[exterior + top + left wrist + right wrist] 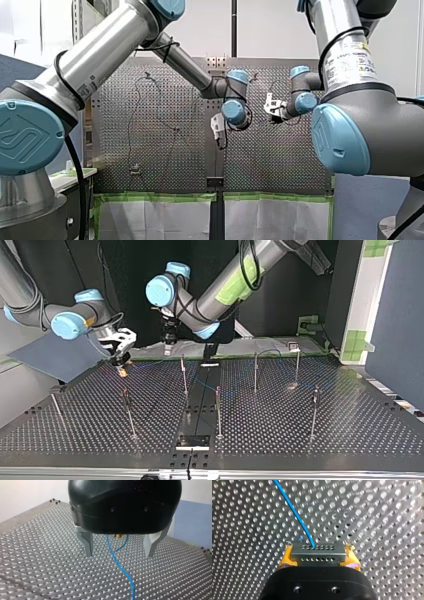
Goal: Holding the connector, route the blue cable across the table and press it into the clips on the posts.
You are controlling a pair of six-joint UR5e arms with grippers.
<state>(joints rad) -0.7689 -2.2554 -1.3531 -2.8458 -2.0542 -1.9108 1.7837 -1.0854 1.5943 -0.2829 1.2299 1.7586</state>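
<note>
My right gripper (319, 558) is shut on the grey connector (317, 551), its yellow pads (286, 558) at either end. The blue cable (294, 512) leaves the connector's top and runs off over the perforated table. At the top view's left my right gripper (122, 369) hangs low over the table's far edge. My left gripper (119, 552) is open above the table, and the blue cable (117, 561) lies on the table under the gap between its metal fingers (87, 546). In the top view my left gripper (168, 349) hangs beside a far post (184, 375).
Several thin upright posts (218, 410) stand across the perforated table (350, 430), one (129, 412) near my right gripper's side, others (256, 372) further right. A black strip with a small plate (193, 440) runs down the table's middle. In the front view the two grippers (219, 137) (269, 107) hang close together.
</note>
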